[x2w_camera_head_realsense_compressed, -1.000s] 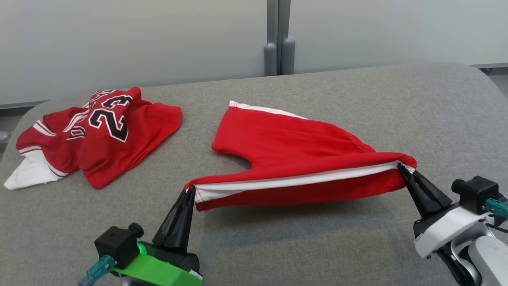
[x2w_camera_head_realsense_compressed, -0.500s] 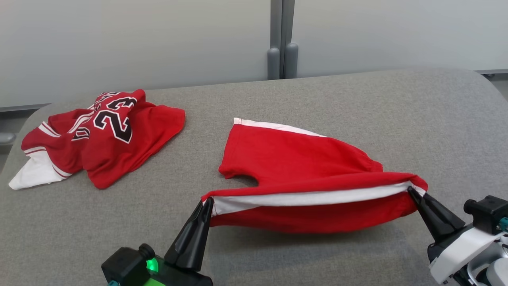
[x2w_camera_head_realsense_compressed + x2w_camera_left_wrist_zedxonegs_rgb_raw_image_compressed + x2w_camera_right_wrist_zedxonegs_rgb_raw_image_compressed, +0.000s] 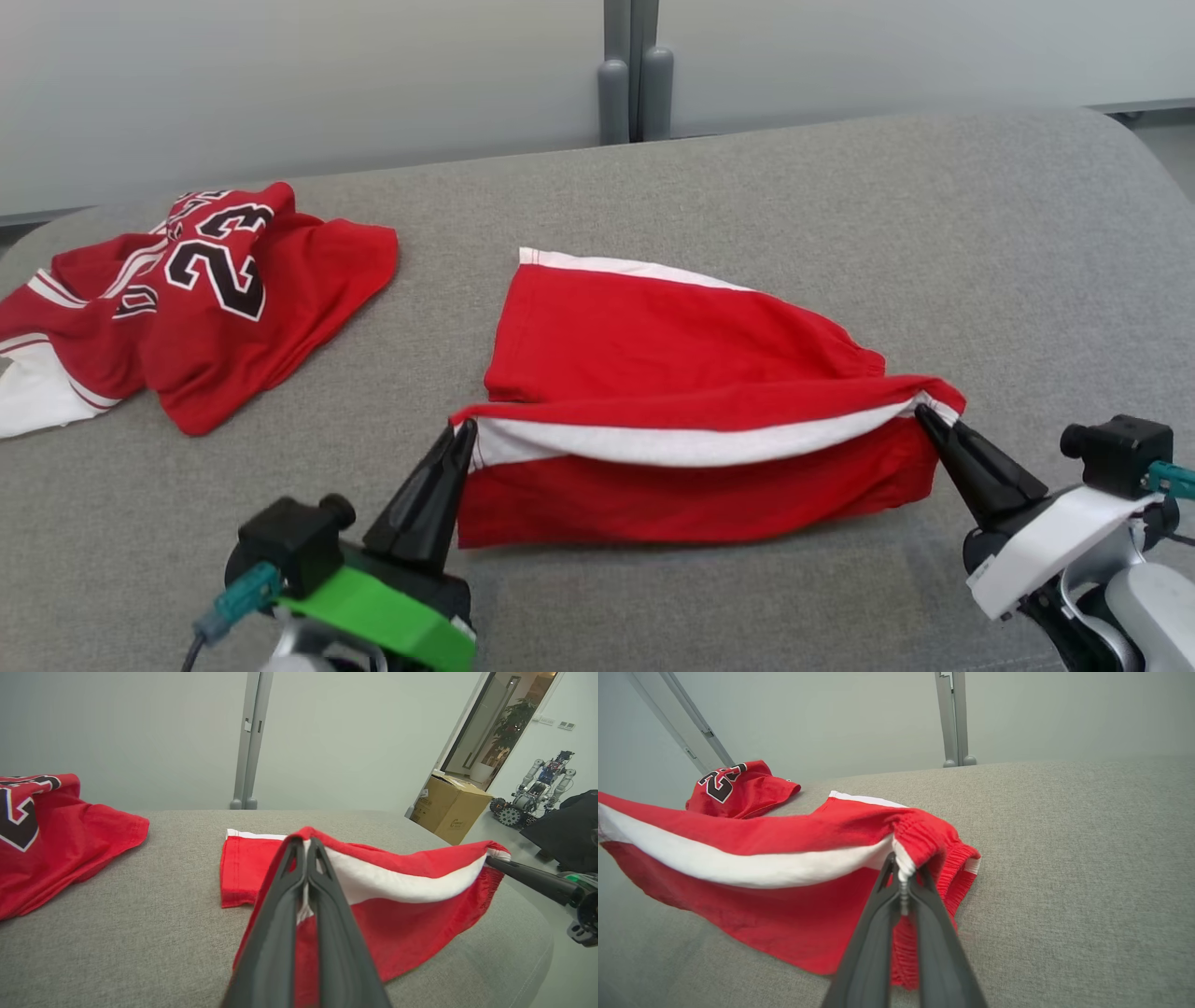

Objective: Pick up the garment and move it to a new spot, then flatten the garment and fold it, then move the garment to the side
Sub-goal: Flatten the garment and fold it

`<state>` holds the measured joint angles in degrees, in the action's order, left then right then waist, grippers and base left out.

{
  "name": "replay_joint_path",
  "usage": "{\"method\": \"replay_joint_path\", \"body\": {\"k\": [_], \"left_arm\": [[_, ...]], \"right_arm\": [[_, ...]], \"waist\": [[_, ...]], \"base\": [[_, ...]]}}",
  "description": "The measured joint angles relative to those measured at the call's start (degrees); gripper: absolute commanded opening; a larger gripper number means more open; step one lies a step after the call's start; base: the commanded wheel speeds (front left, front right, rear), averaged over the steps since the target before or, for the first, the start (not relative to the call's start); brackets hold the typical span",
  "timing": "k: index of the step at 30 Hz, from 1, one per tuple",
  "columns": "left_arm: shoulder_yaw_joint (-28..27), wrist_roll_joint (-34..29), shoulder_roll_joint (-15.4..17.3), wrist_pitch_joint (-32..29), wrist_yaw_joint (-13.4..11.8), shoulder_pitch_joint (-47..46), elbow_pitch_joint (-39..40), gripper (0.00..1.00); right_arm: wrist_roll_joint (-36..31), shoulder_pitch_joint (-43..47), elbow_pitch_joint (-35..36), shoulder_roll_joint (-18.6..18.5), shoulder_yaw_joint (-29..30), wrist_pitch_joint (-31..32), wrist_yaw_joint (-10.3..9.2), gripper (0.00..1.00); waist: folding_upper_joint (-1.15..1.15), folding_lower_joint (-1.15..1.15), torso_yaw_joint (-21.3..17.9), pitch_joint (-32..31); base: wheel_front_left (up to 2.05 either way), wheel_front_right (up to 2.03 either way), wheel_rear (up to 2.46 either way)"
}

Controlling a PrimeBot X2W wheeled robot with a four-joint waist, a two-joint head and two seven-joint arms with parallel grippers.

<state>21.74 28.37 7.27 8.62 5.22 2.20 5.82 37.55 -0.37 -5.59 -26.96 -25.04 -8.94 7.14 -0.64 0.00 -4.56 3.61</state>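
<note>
The garment point(image 3: 672, 355) is a pair of red shorts with a white side stripe, stretched between my two grippers above the grey table point(image 3: 840, 205). My left gripper point(image 3: 464, 431) is shut on its left hem corner. My right gripper point(image 3: 922, 413) is shut on the elastic waistband end. The near edge is lifted and hangs down in a fold, while the far leg lies flat on the table. In the left wrist view the garment point(image 3: 402, 891) stretches to the right from my left gripper point(image 3: 303, 842). In the right wrist view my right gripper point(image 3: 903, 865) pinches the gathered waistband of the garment point(image 3: 752, 858).
A crumpled red jersey point(image 3: 205, 299) with the number 23 lies at the table's left, also seen as the jersey point(image 3: 733, 788) in the right wrist view. A grey wall with a post point(image 3: 630, 84) runs behind the table. A cardboard box point(image 3: 448, 809) stands beyond the table's right end.
The lifted edge has slackened and now hangs lower, nearly touching the table in front. The head camera has shifted, so the whole scene sits differently in the picture.
</note>
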Motion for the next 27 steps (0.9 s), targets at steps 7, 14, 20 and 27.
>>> {"method": "replay_joint_path", "body": {"k": [7, 14, 20, 27], "left_arm": [[-1.2, -0.9, 0.7, -4.3, 0.1, -11.6, -6.2, 0.0], [-2.9, -1.2, 1.0, -8.2, 0.1, -22.4, -14.8, 0.0], [-3.2, -2.4, 1.5, -10.1, 0.1, -29.7, -20.6, 0.0], [-2.9, -4.1, 1.3, -10.7, 0.1, -36.0, -26.9, 0.0]], "right_arm": [[2.4, -6.4, -3.4, 1.9, 1.4, 1.5, 0.0, 0.0], [5.0, -13.5, -7.2, 6.3, -0.4, 3.8, 0.0, 0.0], [5.4, -18.5, -10.9, 9.8, -2.0, 4.5, -0.01, 0.0], [5.5, -22.7, -14.9, 12.7, -4.1, 4.1, -0.01, 0.0]], "waist": [[0.0, 0.0, -1.9, 3.8], [0.0, 0.0, -4.6, 8.2], [0.0, 0.0, -7.5, 12.1], [0.0, 0.0, -10.5, 16.4]], "base": [[0.0, 0.0, 0.0], [0.0, 0.0, 0.0], [0.0, 0.0, 0.0], [0.0, 0.0, 0.0]]}}
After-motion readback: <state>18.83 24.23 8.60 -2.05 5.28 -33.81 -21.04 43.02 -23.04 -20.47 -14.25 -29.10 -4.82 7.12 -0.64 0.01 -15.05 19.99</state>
